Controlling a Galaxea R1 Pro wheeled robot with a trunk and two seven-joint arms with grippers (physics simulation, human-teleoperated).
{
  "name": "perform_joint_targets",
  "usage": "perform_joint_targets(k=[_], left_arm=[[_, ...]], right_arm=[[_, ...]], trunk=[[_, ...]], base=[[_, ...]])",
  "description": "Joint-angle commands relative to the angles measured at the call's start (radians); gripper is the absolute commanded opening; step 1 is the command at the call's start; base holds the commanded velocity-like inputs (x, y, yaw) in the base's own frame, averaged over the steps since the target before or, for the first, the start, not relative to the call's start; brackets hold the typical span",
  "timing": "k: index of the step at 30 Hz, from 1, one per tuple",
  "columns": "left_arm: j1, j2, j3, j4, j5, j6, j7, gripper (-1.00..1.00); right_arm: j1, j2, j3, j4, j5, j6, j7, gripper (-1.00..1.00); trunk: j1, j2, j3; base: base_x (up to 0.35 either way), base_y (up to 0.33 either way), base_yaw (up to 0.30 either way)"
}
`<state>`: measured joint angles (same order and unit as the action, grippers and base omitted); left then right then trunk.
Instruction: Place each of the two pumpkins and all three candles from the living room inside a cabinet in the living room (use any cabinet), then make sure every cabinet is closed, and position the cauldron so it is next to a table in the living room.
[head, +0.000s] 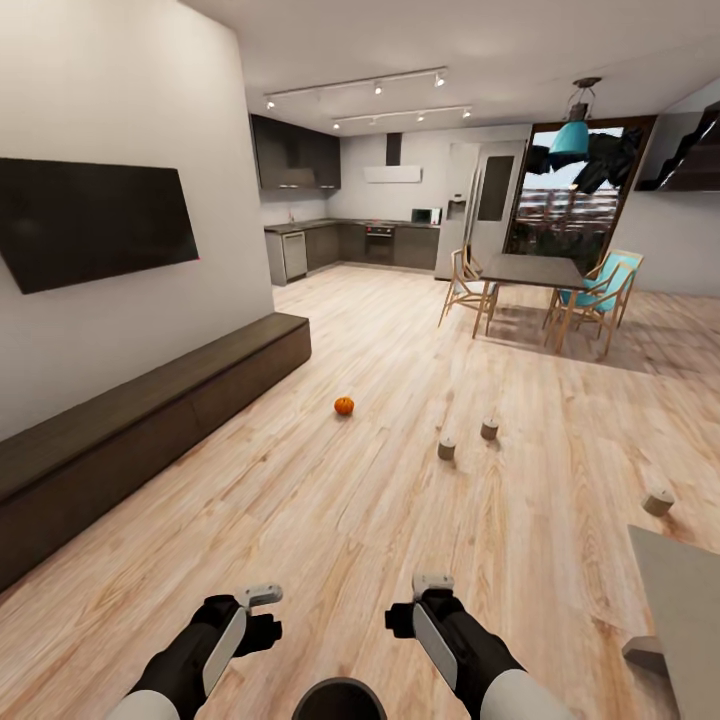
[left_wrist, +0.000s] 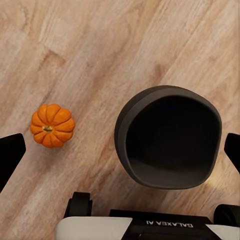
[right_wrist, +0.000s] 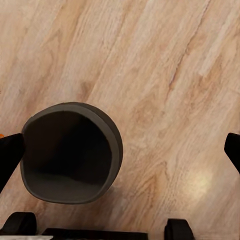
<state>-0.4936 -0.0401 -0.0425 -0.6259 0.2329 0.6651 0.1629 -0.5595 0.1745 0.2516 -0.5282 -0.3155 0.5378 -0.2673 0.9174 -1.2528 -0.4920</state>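
One small orange pumpkin (head: 344, 405) sits on the plank floor mid-room, a little out from the long dark cabinet (head: 150, 420) under the TV; its fronts look flush. Three stubby candles (head: 446, 449) (head: 489, 429) (head: 658, 502) stand on the floor to the right. A dark round cauldron (head: 339, 700) rests on the floor just ahead of my base, between my arms. In the left wrist view a second pumpkin (left_wrist: 52, 125) lies beside the cauldron (left_wrist: 169, 137). My left gripper (head: 258, 610) (left_wrist: 122, 150) and right gripper (head: 430, 595) (right_wrist: 120, 150) hover open and empty above the cauldron (right_wrist: 70, 152).
A pale table corner (head: 690, 620) juts in at the near right. Farther back stand a dining table (head: 535, 270) with wooden chairs (head: 605, 295), and a dark kitchen run (head: 350, 245). A black TV (head: 90, 220) hangs on the left wall.
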Motion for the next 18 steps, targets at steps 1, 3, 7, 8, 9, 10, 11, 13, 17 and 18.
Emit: perform_joint_targets(k=[1,3,7,8,9,10,11,13,17,18], left_arm=[[0.0,0.0,-0.004,-0.002,0.011,0.004,0.007,1.0],[0.0,0.0,-0.005,-0.002,0.011,0.004,0.005,1.0],[0.0,0.0,-0.005,-0.002,0.011,0.005,0.003,1.0],[0.0,0.0,-0.005,-0.002,0.011,0.005,0.003,1.0],[0.0,0.001,-0.005,-0.002,0.011,0.005,0.003,1.0],[0.0,0.001,-0.005,-0.002,0.011,0.005,0.003,1.0],[0.0,0.001,-0.005,-0.002,0.011,0.005,0.003,1.0],[0.0,0.001,-0.004,-0.002,0.011,0.005,0.003,1.0],[0.0,0.001,-0.004,-0.002,0.011,0.005,0.003,1.0],[0.0,0.001,-0.004,-0.002,0.011,0.005,0.003,1.0]], right_arm=[[-0.001,0.0,0.003,-0.003,-0.024,0.03,-0.009,1.0],[-0.001,0.0,0.003,-0.005,-0.07,0.09,-0.011,1.0],[-0.002,0.0,0.003,-0.008,-0.133,0.163,-0.013,1.0],[-0.002,0.0,0.003,-0.008,-0.137,0.169,-0.013,1.0],[-0.002,0.0,0.003,-0.008,-0.141,0.173,-0.013,1.0],[-0.002,0.0,0.003,-0.009,-0.143,0.176,-0.013,1.0],[-0.002,0.0,0.003,-0.009,-0.144,0.177,-0.013,1.0],[-0.002,0.0,0.003,-0.009,-0.145,0.178,-0.013,1.0],[-0.002,0.0,0.003,-0.009,-0.146,0.179,-0.013,1.0],[-0.002,0.0,0.003,-0.009,-0.146,0.18,-0.013,1.0]], trunk=[[0.004,-0.008,-0.004],[0.012,-0.022,-0.011],[0.027,-0.05,-0.023],[0.031,-0.057,-0.026],[0.035,-0.064,-0.029],[0.038,-0.071,-0.032],[0.042,-0.078,-0.036],[0.05,-0.092,-0.042],[0.065,-0.12,-0.054],[0.069,-0.127,-0.058]], base=[[0.0,0.0,0.0],[0.0,0.0,0.0],[0.0,0.0,0.0],[0.0,0.0,0.0],[0.0,0.0,0.0],[0.0,0.0,0.0],[0.0,0.0,0.0],[0.0,0.0,0.0],[0.0,0.0,0.0],[0.0,0.0,0.0]])
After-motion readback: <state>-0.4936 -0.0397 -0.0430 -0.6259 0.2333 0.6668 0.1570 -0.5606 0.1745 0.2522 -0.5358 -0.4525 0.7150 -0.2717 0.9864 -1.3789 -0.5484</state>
